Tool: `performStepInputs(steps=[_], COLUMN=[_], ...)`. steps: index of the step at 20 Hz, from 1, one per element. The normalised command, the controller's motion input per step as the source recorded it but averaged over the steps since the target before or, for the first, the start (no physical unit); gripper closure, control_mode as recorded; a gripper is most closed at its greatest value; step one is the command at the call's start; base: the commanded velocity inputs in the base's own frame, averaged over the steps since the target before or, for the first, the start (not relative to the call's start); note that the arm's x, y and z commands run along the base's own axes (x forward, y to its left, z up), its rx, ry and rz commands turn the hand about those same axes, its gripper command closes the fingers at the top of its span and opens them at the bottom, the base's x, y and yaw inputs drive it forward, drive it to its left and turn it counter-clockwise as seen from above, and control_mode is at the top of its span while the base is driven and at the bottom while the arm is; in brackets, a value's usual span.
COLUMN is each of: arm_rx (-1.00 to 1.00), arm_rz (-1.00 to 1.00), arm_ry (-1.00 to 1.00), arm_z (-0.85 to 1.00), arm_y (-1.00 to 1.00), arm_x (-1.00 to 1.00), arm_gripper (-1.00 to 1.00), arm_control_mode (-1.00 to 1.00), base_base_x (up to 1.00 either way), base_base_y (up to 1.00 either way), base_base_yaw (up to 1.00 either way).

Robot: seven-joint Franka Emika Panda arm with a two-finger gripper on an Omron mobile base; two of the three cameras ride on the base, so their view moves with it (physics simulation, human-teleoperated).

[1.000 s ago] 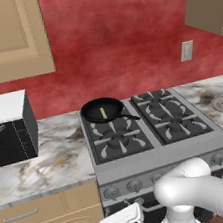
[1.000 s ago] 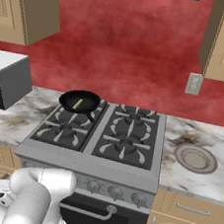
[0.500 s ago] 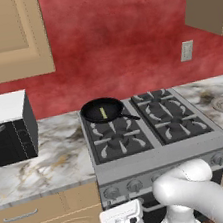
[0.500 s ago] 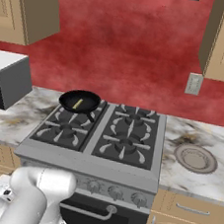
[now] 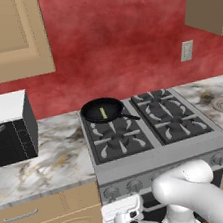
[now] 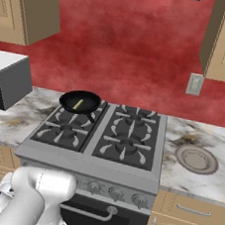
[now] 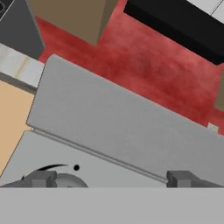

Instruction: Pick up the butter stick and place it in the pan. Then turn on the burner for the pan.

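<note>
With the butter stick lying in the pan on the burner at eleven o'clock, my tool, spread wide and empty, has sunk to a knob on the stove's front panel.

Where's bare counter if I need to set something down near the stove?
Bare marble lies between the microwave and the stove. Right of the stove, the plate takes the middle, leaving strips around it. The pan with the butter stick fills the back-left burner.
</note>
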Motion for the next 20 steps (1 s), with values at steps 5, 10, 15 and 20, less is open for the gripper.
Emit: performStepInputs(steps=[5,10,15,20], arm_rx=[0.05,0.02,0.03,0.05], arm_rz=[0.01,0.01,0.02,0.02], arm_ry=[0.00,0.00,0.00,0.00], arm_z=[0.00,0.00,0.00,0.00], arm_y=[-0.36,-0.22,-0.24,-0.27], arm_x=[0.00,0.00,0.00,0.00], arm_gripper=[-1.00,-1.00,-1.00,-1.00], arm_control_mode=[-1.00,-1.00,-1.00,-1.00], base_base_x=[0.00,0.00,0.00,0.00], base_base_y=[0.00,0.00,0.00,0.00], base_base_yaw=[0.00,0.00,0.00,0.00])
